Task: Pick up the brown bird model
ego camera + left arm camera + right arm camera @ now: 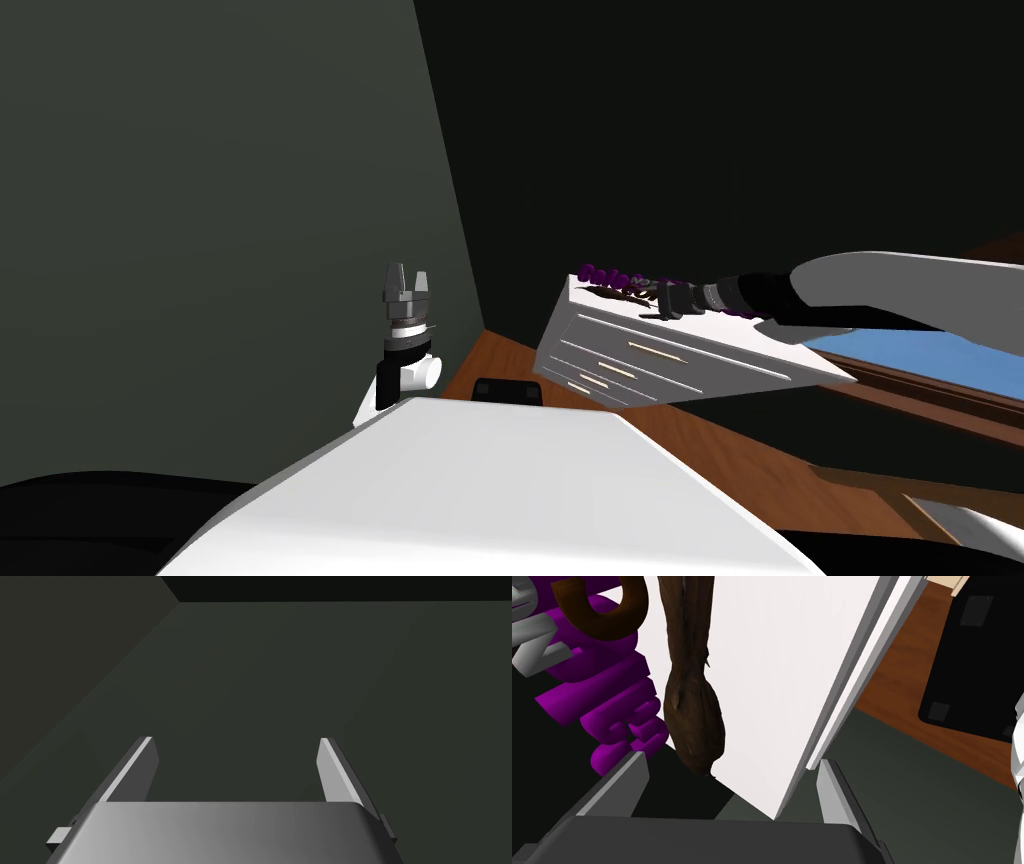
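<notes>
**Q:** What room is this, and what surface matters?

**A:** It is a dim room with a dark grey-green wall [200, 200] and a brown wooden floor [500, 362]. A white chest of drawers [690, 365] with pale bar handles [650, 350] stands on that floor. It looks slanted only because the camera is tilted. A row of purple shapes [605, 275] runs along the far edge of its flat white top.

**Q:** What does each camera add?

**A:** The head view shows both arms. The left gripper [407, 285] points upward near the wall, well apart from the chest, and the right arm reaches over the chest's top. The left wrist view shows that gripper's fingers [135, 768] spread wide. The right wrist view brings the purple shapes close and shows a brown curved piece [602, 611] next to them.

**Q:** Where is the bird, relative to the hand?

**A:** The brown bird model [694, 721], long and dark, lies on the white top just beside the purple shapes. The right gripper [732, 760] is wide open. The bird's rounded end points into the gap between the fingers, closer to the finger on the purple side, with a gap to each.
</notes>
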Motion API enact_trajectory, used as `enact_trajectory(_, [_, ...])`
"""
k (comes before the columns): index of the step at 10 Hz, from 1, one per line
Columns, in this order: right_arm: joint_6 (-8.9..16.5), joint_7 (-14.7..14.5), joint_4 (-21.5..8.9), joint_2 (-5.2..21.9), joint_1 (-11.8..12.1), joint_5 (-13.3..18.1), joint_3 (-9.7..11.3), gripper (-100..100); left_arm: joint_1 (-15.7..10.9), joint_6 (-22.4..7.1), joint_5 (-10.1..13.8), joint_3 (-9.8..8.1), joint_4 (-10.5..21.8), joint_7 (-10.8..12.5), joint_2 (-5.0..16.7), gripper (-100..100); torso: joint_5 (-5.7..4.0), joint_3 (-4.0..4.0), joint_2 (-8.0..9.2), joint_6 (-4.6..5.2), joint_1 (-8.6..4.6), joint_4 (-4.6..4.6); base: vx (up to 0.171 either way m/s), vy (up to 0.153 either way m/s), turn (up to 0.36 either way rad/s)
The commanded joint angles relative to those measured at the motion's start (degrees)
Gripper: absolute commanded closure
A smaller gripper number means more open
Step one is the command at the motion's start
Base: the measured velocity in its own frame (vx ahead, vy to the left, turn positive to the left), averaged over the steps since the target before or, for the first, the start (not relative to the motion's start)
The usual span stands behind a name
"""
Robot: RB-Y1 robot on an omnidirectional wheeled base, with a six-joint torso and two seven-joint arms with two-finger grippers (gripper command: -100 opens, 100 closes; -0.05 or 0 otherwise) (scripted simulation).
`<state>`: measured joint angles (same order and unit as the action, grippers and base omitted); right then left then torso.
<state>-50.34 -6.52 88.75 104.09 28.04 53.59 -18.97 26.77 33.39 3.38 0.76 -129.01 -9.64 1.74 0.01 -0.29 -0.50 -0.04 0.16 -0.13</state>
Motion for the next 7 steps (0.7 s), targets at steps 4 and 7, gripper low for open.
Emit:
enact_trajectory(4, [-2.42, 3.65, -2.02, 6.3, 2.68, 1.35, 0.45, -100, 0.0, 0.0, 0.0, 0.0, 0.0, 0.0, 0.0, 0, -0.02, 0.03, 0.06, 0.01, -0.08, 0.01, 0.098, 0.009, 0.049])
enact_trajectory(7, [-3.42, 5.33, -2.55, 8.15, 4.11, 1.87, 0.65, -100, 0.0, 0.0, 0.0, 0.0, 0.0, 0.0, 0.0, 0, -0.04, 0.05, 0.1, 0.03, -0.09, 0.02, 0.087, 0.006, 0.032])
